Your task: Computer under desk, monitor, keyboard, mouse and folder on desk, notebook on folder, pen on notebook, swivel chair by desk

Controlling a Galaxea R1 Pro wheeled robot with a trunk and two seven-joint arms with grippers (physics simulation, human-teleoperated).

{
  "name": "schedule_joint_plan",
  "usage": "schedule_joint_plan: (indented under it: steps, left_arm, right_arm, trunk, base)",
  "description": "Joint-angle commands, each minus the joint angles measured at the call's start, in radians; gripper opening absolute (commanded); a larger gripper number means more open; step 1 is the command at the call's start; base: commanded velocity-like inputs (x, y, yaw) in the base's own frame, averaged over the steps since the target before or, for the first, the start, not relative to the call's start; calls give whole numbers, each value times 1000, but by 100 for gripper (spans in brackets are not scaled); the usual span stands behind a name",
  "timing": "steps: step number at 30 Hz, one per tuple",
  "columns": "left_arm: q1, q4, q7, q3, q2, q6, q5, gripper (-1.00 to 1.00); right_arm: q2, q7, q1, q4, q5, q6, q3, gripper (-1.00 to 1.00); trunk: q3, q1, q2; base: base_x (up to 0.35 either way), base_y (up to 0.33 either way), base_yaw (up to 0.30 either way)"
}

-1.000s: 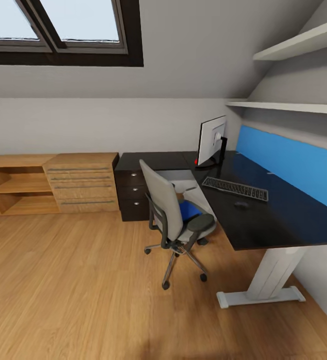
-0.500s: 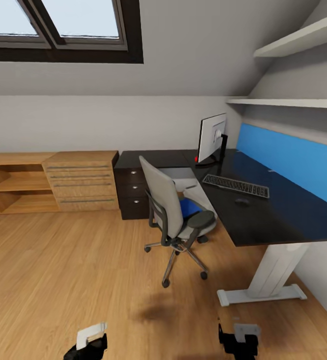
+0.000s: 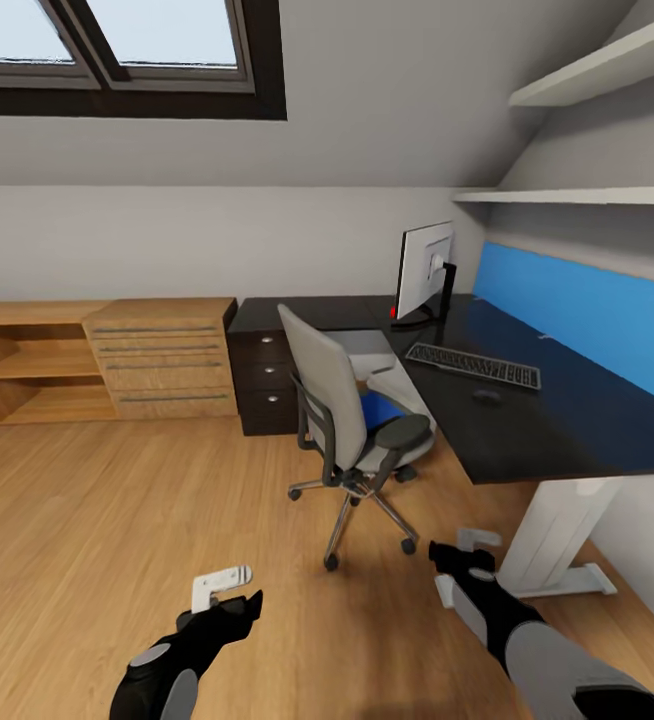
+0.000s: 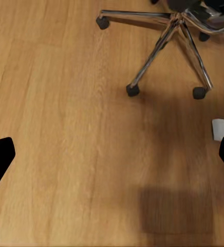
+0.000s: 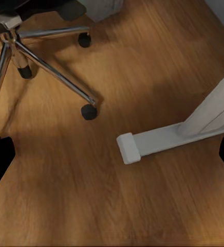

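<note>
The swivel chair (image 3: 342, 420) stands at the inner corner of the black-topped desk (image 3: 567, 430), its back toward me. The blue folder (image 3: 379, 410) lies on its seat. On the desk are the monitor (image 3: 425, 272), the keyboard (image 3: 473, 366) and the mouse (image 3: 486, 396). The light grey computer (image 3: 367, 348) sits under the desk behind the chair. My left gripper (image 3: 229, 590) (image 4: 112, 159) and right gripper (image 3: 464, 552) (image 5: 112, 154) hang open over the floor short of the chair, with nothing between their fingers. The notebook and pen are out of view.
A low light-wood shelving counter (image 3: 97, 355) runs along the back wall beside the dark drawer unit (image 3: 267, 385). The desk's white foot (image 3: 552, 590) (image 5: 163, 139) lies near my right gripper. The chair's chrome base (image 4: 168, 36) (image 5: 35, 56) spreads over the wood floor.
Both arms have come up and forward into the head view toward the chair. The head camera has tipped down a little. Chair and desk items have not moved.
</note>
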Motion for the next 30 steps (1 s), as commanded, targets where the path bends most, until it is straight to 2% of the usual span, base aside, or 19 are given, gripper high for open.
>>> schedule_joint_plan:
  steps: [1, 3, 5, 6, 11, 13, 17, 19, 23, 27, 28, 30]
  left_arm:
    - [-1, -3, 9, -3, -2, 4, 12, 100]
    - [-1, -5, 10, -9, -4, 3, 13, 100]
    - [0, -6, 9, -8, -3, 1, 13, 100]
    - [0, -6, 7, -7, 1, -1, 12, 100]
    - [0, -6, 7, -7, 10, -19, 12, 100]
    - [0, -6, 8, -6, 10, -28, 12, 100]
    - [0, -6, 8, -9, 12, -110, 11, 100]
    - [0, -6, 8, -37, 13, -122, 11, 100]
    - [0, -6, 12, -50, 29, -123, 10, 100]
    - [0, -5, 16, -13, 45, -107, 11, 100]
    - [-2, -5, 16, 10, 48, -86, 12, 100]
    - [-9, -5, 16, 28, 51, -61, 13, 100]
  right_arm:
    - [0, -1, -6, 3, -26, 0, 4, 100]
    - [1, -1, -14, 7, -49, 1, 6, 100]
    - [2, -1, -15, 6, -51, -3, 5, 100]
    - [7, -4, -15, 8, -53, -67, 5, 100]
    - [35, -11, -15, 15, -53, -147, 4, 100]
    - [37, -11, -15, 16, -52, -149, 4, 100]
    - [38, -11, -15, 16, -52, -153, 4, 100]
    - [38, -12, -15, 16, -51, -153, 4, 100]
    - [38, -12, -14, 15, -50, -153, 5, 100]
    - [39, -13, -14, 15, -49, -153, 5, 100]
    - [39, -13, -14, 16, -49, -152, 5, 100]
    - [39, -13, -14, 16, -49, -152, 5, 100]
  trunk:
    - [-4, 4, -8]
    - [-10, 12, -22]
    - [-17, 19, -36]
    - [-20, 23, -43]
    - [-36, 42, -78]
    - [-42, 50, -92]
    - [-54, 65, -120]
    - [-61, 73, -134]
    - [-73, 88, -162]
    - [-86, 104, -190]
    - [-89, 107, -197]
    - [-95, 115, -211]
  base:
    - [0, 0, 0]
    - [0, 0, 0]
    - [0, 0, 0]
    - [0, 0, 0]
    - [0, 0, 0]
    - [0, 0, 0]
    - [0, 0, 0]
    - [0, 0, 0]
    - [0, 0, 0]
    - [0, 0, 0]
    - [0, 0, 0]
    - [0, 0, 0]
